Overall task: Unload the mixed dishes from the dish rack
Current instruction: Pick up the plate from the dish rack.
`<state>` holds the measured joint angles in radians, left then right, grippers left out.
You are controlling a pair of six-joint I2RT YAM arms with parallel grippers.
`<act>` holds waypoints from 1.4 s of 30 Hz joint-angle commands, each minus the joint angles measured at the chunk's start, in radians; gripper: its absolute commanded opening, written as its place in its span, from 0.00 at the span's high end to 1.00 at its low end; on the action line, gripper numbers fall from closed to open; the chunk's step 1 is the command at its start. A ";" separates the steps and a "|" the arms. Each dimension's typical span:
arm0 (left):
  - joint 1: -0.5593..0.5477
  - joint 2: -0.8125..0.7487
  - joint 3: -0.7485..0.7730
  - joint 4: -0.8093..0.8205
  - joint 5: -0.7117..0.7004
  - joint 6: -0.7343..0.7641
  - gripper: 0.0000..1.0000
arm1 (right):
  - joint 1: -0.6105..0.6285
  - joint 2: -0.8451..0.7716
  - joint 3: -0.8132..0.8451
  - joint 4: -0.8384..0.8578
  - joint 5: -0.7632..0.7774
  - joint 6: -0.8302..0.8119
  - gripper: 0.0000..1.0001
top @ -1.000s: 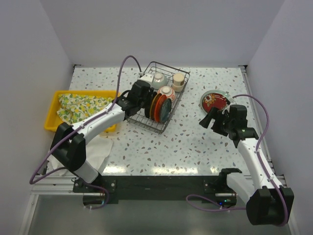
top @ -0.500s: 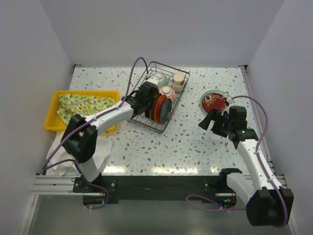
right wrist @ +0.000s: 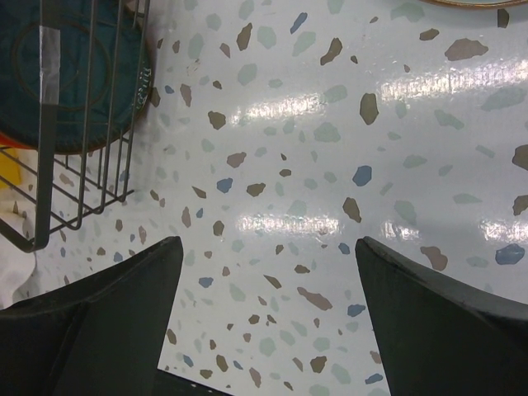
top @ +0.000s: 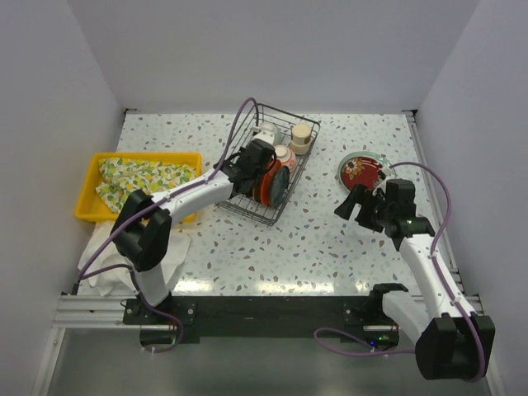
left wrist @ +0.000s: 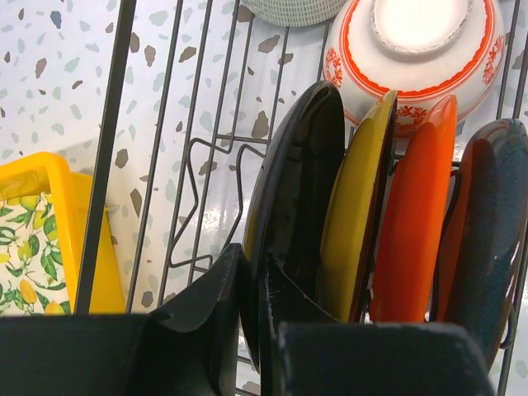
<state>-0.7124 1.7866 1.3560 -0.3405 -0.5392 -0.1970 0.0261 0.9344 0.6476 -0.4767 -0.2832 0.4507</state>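
Speckled tabletop (top: 330,239): left tool (left wrist: 251,276) clamps black plate (left wrist: 301,181) in rack (left wrist: 107,148).

My left fingers (left wrist: 210,307) cover the near rim of the black plate (left wrist: 301,190). The red-patterned bowl (left wrist: 412,66) is cut off at top, the dark teal plate (left wrist: 487,239) at right.
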 commanded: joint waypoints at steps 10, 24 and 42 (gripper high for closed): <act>-0.019 -0.134 0.104 -0.035 -0.096 -0.036 1.00 | 0.003 0.011 0.011 0.038 -0.043 -0.004 0.10; -0.007 -0.329 0.054 -0.046 -0.102 -0.062 1.00 | 0.005 0.012 0.003 0.134 -0.183 0.023 0.10; 0.120 -0.474 -0.127 0.167 0.649 -0.327 1.00 | 0.034 0.046 0.014 0.455 -0.412 0.218 0.12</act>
<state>-0.5911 1.3182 1.2678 -0.2958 -0.1188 -0.4072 0.0475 0.9760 0.6464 -0.1558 -0.6262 0.5957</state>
